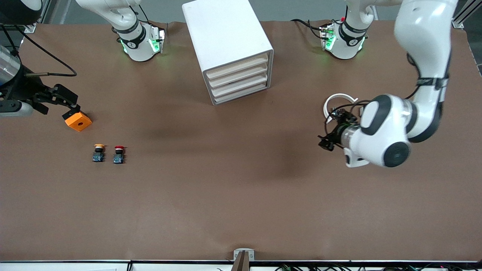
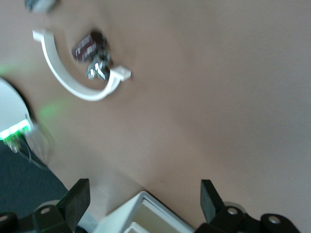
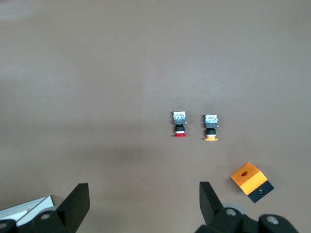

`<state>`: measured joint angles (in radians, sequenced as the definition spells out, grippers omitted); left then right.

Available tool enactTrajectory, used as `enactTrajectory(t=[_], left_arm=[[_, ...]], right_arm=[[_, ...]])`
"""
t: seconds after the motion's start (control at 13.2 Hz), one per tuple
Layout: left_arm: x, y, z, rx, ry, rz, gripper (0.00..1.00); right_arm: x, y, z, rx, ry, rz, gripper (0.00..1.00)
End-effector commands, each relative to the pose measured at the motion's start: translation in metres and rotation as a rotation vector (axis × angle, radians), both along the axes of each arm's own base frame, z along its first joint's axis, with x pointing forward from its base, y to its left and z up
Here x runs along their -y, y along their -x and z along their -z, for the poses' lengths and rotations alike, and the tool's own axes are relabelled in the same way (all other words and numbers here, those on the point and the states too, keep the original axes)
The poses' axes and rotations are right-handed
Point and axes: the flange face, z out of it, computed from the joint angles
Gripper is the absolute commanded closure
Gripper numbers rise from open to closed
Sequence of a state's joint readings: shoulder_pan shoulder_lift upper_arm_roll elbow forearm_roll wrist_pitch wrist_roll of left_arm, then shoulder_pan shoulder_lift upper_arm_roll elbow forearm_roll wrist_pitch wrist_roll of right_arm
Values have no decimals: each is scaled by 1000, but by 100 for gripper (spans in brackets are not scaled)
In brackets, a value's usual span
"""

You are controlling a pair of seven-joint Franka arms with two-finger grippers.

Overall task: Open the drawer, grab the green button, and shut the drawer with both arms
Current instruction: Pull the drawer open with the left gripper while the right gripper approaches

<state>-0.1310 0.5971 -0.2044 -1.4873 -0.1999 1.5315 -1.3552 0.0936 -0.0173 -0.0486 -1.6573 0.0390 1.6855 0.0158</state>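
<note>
The left gripper (image 2: 143,204) hangs with its fingers (image 2: 77,196) spread wide and empty, over bare table toward the left arm's end, near a white curved bracket (image 1: 339,98) and a small dark part (image 2: 90,46) that is too blurred to name. The right gripper (image 3: 143,204), also wide and empty, is up over the right arm's end; in the front view its fingertips merge with an orange block (image 1: 78,121), but they are well above it. The drawer (image 1: 241,94), lowest in the white cabinet (image 1: 222,34), sits flush and closed. No green button shows; only the yellow-capped button (image 1: 98,152) and the red-capped button (image 1: 119,153) lie on the table.
</note>
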Motion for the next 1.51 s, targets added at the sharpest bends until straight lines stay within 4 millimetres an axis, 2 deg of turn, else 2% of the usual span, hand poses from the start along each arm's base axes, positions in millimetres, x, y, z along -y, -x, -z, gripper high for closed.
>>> enactTrajectory(t=[0.0, 0.15, 0.61, 0.68, 0.91, 1.14, 1.21, 1.44], left_arm=[[43, 10, 43, -96, -125, -129, 0], [87, 32, 80, -191, -166, -211, 0], [160, 79, 149, -523, -48, -405, 0], [172, 86, 154, -544, -74, -441, 0], [212, 114, 174, -626, -185, -553, 0], [237, 136, 175, -677, -245, -578, 0], [239, 138, 175, -684, -264, -589, 3], [244, 144, 173, -706, -297, -592, 22]], right_arm=[[-7, -4, 6, -19, 7, 2, 0], [-16, -4, 6, -18, 6, 13, 0], [-93, 6, 15, -55, 15, 229, 0], [-113, 10, 15, -56, 14, 274, 0], [-152, 22, 18, -67, 17, 364, 0], [-180, 30, 42, -145, 70, 457, 0], [-183, 30, 44, -155, 63, 505, 0], [-213, 41, 52, -168, 79, 561, 0]])
